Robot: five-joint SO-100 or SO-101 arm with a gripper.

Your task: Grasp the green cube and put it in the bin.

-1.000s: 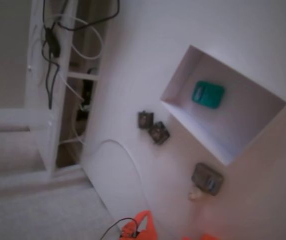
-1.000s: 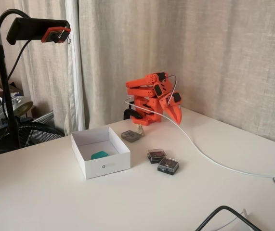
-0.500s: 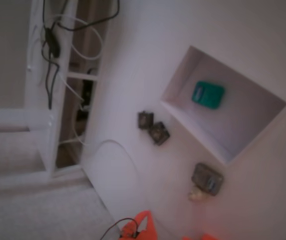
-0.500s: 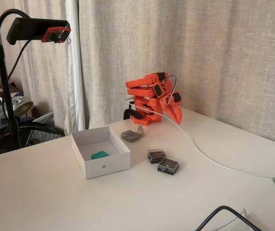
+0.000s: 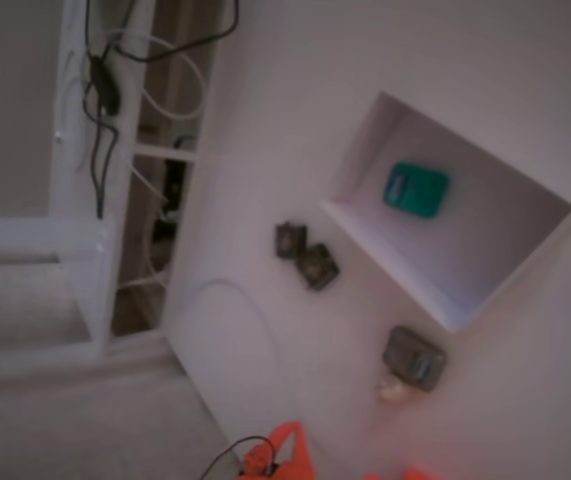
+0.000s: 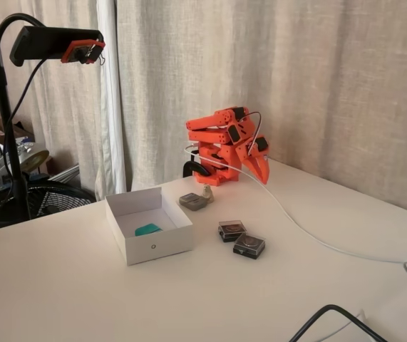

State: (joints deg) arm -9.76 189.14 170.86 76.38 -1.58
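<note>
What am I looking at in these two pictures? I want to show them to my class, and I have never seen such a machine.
The folded orange plastic machine is a small robot arm on a white table; its two-finger gripper hangs empty, and whether it is open is hard to tell. One fixed view looks across the table from the side. The other looks down from above and is blurry; only the arm's orange tip shows there. In the shallow white box lies a small teal-green block. Beside the box lie two small dark square gadgets and a grey-brown rounded block. A white cable runs across the table.
</note>
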